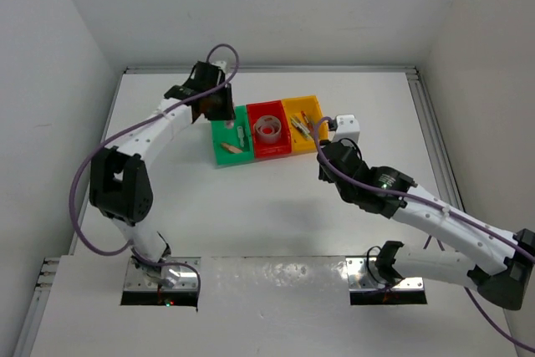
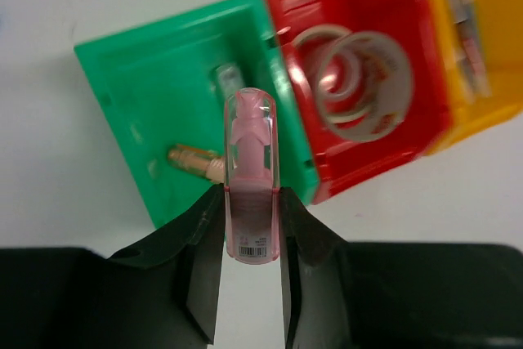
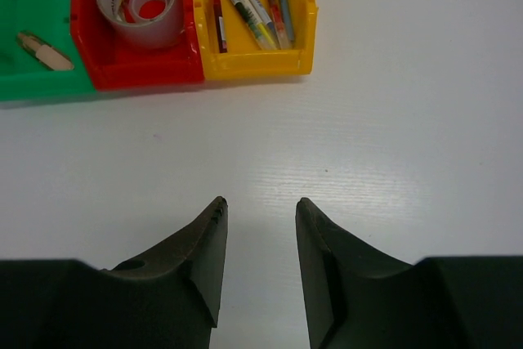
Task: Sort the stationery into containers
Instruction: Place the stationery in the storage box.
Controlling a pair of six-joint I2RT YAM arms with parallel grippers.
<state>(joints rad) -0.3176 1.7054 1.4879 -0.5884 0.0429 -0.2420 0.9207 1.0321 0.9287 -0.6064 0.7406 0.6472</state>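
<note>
Three joined bins stand mid-table: green (image 1: 219, 133), red (image 1: 269, 153), yellow (image 1: 303, 106). My left gripper (image 2: 252, 194) is shut on a pink eraser-like piece (image 2: 251, 177) and holds it above the green bin (image 2: 139, 79), near its wall with the red bin (image 2: 359, 6). A beige piece (image 2: 196, 159) lies in the green bin. Tape rolls (image 3: 139, 2) sit in the red bin. Several pens (image 3: 249, 6) lie in the yellow bin (image 3: 253, 61). My right gripper (image 3: 260, 203) is open and empty over bare table, on the near side of the yellow bin.
The table just right of the yellow bin is bare. White walls enclose the table at the back and both sides. The left gripper (image 1: 219, 106) hangs over the green bin's far end.
</note>
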